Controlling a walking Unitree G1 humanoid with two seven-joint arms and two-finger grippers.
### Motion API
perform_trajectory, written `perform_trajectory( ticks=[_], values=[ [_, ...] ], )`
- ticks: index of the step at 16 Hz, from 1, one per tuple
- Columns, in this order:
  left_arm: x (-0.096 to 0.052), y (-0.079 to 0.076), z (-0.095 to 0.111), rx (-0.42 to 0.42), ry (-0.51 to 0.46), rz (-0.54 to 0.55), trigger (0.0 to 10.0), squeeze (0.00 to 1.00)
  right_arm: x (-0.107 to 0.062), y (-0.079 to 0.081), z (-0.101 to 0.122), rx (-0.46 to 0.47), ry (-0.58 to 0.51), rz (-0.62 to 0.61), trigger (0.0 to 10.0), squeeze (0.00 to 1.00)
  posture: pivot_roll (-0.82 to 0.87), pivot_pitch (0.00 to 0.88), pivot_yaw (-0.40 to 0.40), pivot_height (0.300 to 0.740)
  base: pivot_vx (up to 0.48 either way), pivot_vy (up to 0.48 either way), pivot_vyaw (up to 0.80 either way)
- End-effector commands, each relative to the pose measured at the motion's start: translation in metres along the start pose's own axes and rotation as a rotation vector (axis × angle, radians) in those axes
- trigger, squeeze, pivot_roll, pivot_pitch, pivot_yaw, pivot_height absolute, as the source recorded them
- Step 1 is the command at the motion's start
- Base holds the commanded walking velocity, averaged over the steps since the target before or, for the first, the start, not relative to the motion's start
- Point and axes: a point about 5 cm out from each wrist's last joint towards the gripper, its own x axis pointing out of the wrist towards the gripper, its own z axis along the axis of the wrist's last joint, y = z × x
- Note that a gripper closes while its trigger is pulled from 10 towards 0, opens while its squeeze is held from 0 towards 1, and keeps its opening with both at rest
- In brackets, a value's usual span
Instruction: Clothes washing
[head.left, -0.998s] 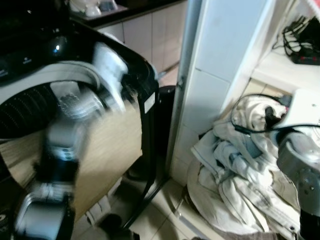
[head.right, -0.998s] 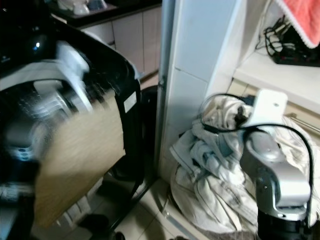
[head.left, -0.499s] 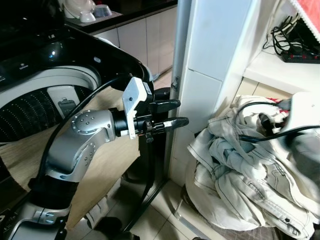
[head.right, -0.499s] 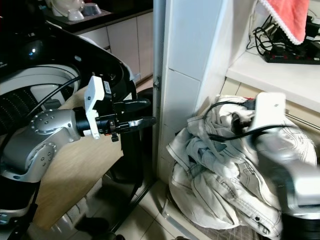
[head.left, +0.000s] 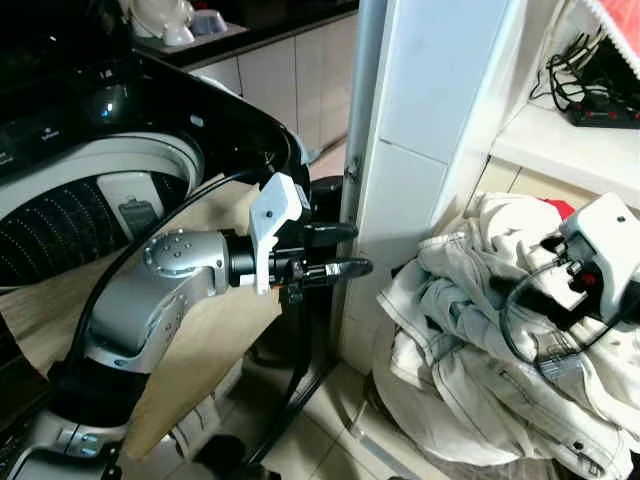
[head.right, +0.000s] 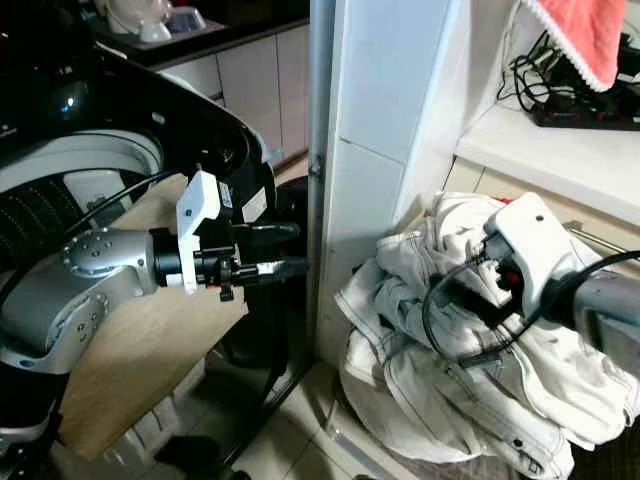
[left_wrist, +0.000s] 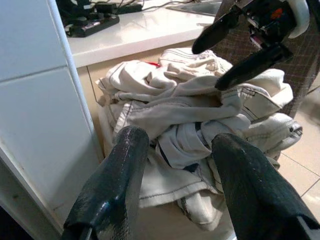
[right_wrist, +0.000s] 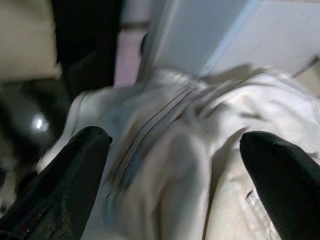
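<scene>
A pile of cream-white clothes (head.left: 470, 330) lies heaped to the right of a white pillar. My right gripper (right_wrist: 175, 137) hovers just above the pile (right_wrist: 170, 155), open wide, nothing between its fingers. The left wrist view shows that gripper (left_wrist: 209, 66) over the heap (left_wrist: 185, 100) too. My left gripper (head.left: 355, 250) is held out level beside the pillar, open and empty, pointing toward the clothes. The black top-loading washing machine (head.left: 90, 190) stands at my left with its drum showing.
A white tiled pillar (head.left: 420, 130) stands between washer and clothes. A beige board (head.left: 200, 340) leans on the washer's front, by a black metal frame (head.left: 300, 370). A shelf with a power strip and cables (head.left: 590, 100) and a red towel (head.right: 570, 30) sit above the pile.
The blur of one second ago has cleared. My left arm swung out from the washer to the pillar, then held. My right gripper has tipped down over the clothes.
</scene>
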Motion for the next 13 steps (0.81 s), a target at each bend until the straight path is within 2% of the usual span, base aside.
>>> perform_trajectory(
  ticks=[1, 4, 6, 7, 8, 9, 10, 11, 13],
  values=[
    [0.001, -0.004, -0.002, 0.002, 0.025, -0.006, 10.0, 0.0, -0.002, -0.001, -0.002, -0.053, 0.04, 0.021, 10.0, 0.0, -0.11, 0.0, 0.017, 0.74, 0.0, 0.0, 0.0],
    [0.002, -0.007, -0.004, -0.003, 0.035, -0.014, 10.0, 0.0, -0.002, -0.004, -0.014, -0.086, 0.126, 0.021, 10.0, 0.0, -0.12, 0.0, 0.018, 0.74, 0.0, 0.0, 0.0],
    [0.003, -0.007, -0.003, -0.003, 0.032, -0.018, 10.0, 0.0, 0.004, -0.006, -0.021, -0.046, 0.133, 0.008, 10.0, 0.0, -0.12, 0.0, 0.018, 0.74, 0.0, 0.0, 0.0],
    [0.005, -0.008, -0.003, -0.002, 0.031, -0.02, 10.0, 0.0, 0.008, -0.007, -0.026, -0.006, 0.122, 0.014, 8.9, 0.0, -0.12, 0.0, 0.018, 0.74, 0.0, 0.0, 0.0],
    [0.005, -0.008, -0.003, -0.002, 0.033, -0.02, 10.0, 0.0, 0.01, -0.007, -0.03, 0.008, 0.124, 0.024, 4.5, 0.0, -0.12, 0.0, 0.018, 0.74, 0.0, 0.0, 0.0],
    [0.005, -0.008, -0.003, -0.002, 0.034, -0.02, 10.0, 0.0, 0.011, -0.008, -0.032, 0.017, 0.124, 0.033, 3.6, 0.0, -0.12, 0.0, 0.018, 0.74, 0.0, 0.0, 0.0],
    [0.005, -0.009, -0.003, -0.001, 0.039, -0.021, 10.0, 0.0, 0.012, -0.009, -0.038, 0.025, 0.143, 0.031, 0.9, 0.0, -0.11, 0.0, 0.015, 0.74, 0.0, 0.0, 0.0],
    [0.005, -0.009, -0.004, -0.001, 0.042, -0.022, 10.0, 0.0, 0.013, -0.01, -0.04, 0.031, 0.147, 0.03, 0.0, 0.0, -0.11, 0.0, 0.015, 0.74, 0.0, 0.0, 0.0],
    [0.005, -0.01, -0.004, -0.006, 0.044, -0.023, 10.0, 0.0, 0.014, -0.011, -0.042, 0.048, 0.143, 0.028, 0.0, 0.0, -0.11, 0.0, 0.016, 0.74, 0.0, 0.0, 0.0]
  ],
)
